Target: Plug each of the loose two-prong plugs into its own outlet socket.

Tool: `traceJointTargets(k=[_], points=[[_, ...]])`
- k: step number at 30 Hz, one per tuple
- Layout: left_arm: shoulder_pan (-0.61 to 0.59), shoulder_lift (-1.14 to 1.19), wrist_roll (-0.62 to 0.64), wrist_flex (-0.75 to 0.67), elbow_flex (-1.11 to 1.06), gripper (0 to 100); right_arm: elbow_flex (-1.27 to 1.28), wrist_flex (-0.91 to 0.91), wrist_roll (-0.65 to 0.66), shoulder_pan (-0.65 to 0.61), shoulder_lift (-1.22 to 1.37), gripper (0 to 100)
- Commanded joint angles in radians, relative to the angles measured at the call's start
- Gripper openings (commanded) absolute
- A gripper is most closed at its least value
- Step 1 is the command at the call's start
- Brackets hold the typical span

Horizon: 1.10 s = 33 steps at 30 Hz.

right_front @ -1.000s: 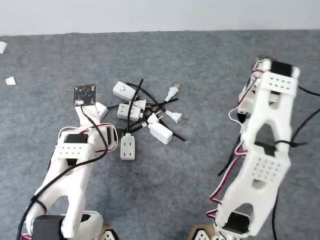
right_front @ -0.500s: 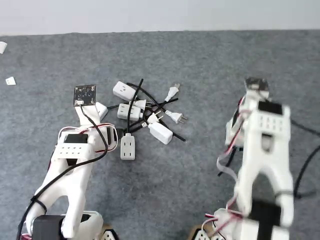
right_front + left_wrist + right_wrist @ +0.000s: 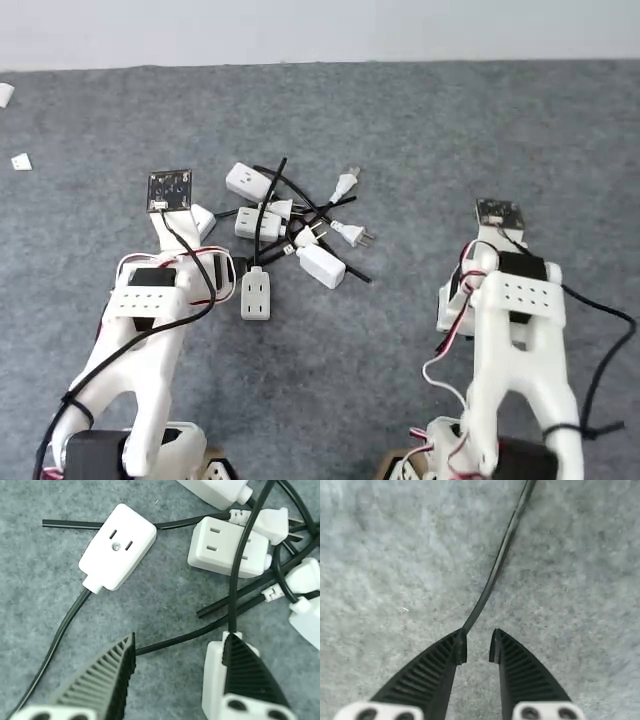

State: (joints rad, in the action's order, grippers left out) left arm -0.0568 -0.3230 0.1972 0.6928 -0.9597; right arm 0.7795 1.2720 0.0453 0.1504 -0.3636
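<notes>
Grey carpeted table [image 3: 400, 130], corded plugs [image 3: 345, 185] and sockets [image 3: 256, 293]

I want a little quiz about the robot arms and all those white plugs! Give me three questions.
1. True or false: the left gripper is shut on a plug.
2. What lies below the right gripper? A) a grey mat and one black cable B) a heap of sockets C) a plate
3. Fill in: the white socket near the left gripper has a ___ cable.
Key: 1 false, it is open. 2 A. 3 black.
</notes>
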Motion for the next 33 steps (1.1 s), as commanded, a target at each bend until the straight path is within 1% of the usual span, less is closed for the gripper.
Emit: traceJointTargets(k=[1, 5, 14, 23, 31, 33], points=[[-0.003, -0.021, -0.009, -0.031, 0.002, 26, -0.009, -0.028, -0.012, 0.007, 0.059, 10.2], [-0.002, -0.021, -0.009, -0.031, 0.002, 26, -0.009, -0.036, -0.014, 0.002, 0.113, 10.2], [-0.002, -0.021, -0.009, -0.031, 0.002, 26, -0.005, -0.058, -0.015, -0.015, 0.119, 10.2], [-0.002, -0.021, -0.009, -0.028, 0.002, 26, -0.011, -0.087, -0.103, -0.067, 0.117, 10.2], [-0.002, -0.021, -0.009, -0.028, 0.002, 26, -0.011, -0.087, -0.114, -0.079, 0.117, 10.2], [-0.002, -0.021, -0.009, -0.028, 0.002, 26, -0.011, -0.087, -0.114, -0.104, 0.117, 10.2]])
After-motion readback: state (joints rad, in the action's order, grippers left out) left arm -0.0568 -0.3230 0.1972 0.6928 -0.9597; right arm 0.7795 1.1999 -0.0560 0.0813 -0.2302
